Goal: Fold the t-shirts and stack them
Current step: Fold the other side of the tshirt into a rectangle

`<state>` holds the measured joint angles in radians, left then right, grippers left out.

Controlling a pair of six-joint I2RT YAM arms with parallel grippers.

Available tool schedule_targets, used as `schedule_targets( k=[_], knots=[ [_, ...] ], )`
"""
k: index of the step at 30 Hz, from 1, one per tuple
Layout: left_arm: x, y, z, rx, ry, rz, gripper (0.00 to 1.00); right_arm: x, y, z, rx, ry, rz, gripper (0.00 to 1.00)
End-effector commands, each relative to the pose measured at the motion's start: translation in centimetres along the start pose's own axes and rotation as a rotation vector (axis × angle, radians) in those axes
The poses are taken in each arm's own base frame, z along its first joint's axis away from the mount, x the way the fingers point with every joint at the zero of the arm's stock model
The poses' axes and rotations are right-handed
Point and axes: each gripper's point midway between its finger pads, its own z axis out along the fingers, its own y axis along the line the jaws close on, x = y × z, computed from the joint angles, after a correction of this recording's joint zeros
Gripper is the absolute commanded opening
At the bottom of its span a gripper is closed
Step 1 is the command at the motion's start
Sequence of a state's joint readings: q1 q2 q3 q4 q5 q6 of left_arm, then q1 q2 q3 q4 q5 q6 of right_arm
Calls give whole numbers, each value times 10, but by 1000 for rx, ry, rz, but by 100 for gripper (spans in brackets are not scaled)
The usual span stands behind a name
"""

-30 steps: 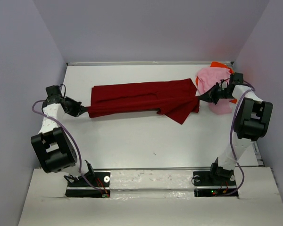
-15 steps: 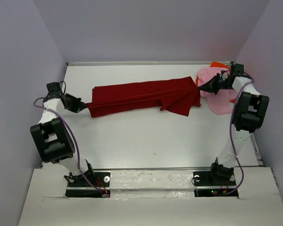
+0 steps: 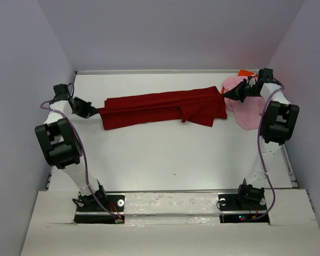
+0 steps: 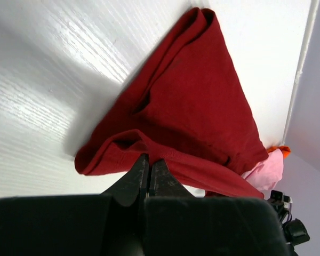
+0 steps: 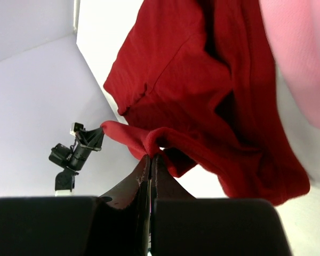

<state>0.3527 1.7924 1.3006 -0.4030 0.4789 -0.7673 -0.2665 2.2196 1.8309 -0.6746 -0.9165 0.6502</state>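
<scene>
The dark red t-shirt hangs stretched between my two grippers across the far half of the table, folded lengthwise into a long band. My left gripper is shut on its left edge; in the left wrist view the red cloth runs away from the pinched fold at my left gripper. My right gripper is shut on the right end, where a fold of red cloth bunches at my right gripper. The light pink t-shirt lies crumpled at the far right under the right arm. A bit of bright orange t-shirt peeks out behind it.
The back wall rail runs just behind the shirts. Grey side walls close in on both sides. White tabletop lies between the shirt and the arm bases.
Both grippers have carried the red shirt toward the back of the table. The loose right flap has swung up and now lies folded nearer the band.
</scene>
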Motion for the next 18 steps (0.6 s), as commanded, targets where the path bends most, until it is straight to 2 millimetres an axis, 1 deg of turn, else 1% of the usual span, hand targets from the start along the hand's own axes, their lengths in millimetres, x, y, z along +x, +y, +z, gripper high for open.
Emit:
schedule_targets(
  k=[1,2,3,4,5,6,7,9,10,11,12,13,14,18],
  knots=[
    [-35,-16,0,20,-96,50,0,-40,11,-6,-28,-118,-64,0],
    [-40,-21,-1,27,-110,59,0,-43,11,-5,-30,-121,-66,0],
    [-42,-25,0,32,-118,67,0,-44,9,3,-29,-111,-64,0],
    [-45,-29,3,40,-122,75,0,-51,14,2,-37,-130,-81,0],
    [-46,-30,5,41,-120,78,0,-55,15,4,-38,-134,-85,0],
    [-47,-31,7,42,-118,79,0,-56,10,13,-35,-120,-78,0],
    [-47,-29,14,36,-105,76,0,-60,10,15,-37,-124,-75,0],
    [-51,-34,17,46,-106,82,0,-70,11,20,-46,-131,-79,0],
    [-53,-35,19,50,-106,84,0,-70,13,25,-46,-129,-84,0],
    [-55,-37,23,54,-105,89,0,-74,13,26,-42,-138,-83,0],
    [-56,-38,25,58,-102,95,0,-79,18,25,-48,-149,-95,0],
    [-56,-35,33,50,-87,93,0,-82,11,30,-41,-148,-83,0],
    [-57,-39,35,60,-80,105,0,-85,11,31,-42,-151,-83,0],
    [-52,-36,50,45,-52,115,0,-90,-3,38,-12,-167,-84,0]
  ],
)
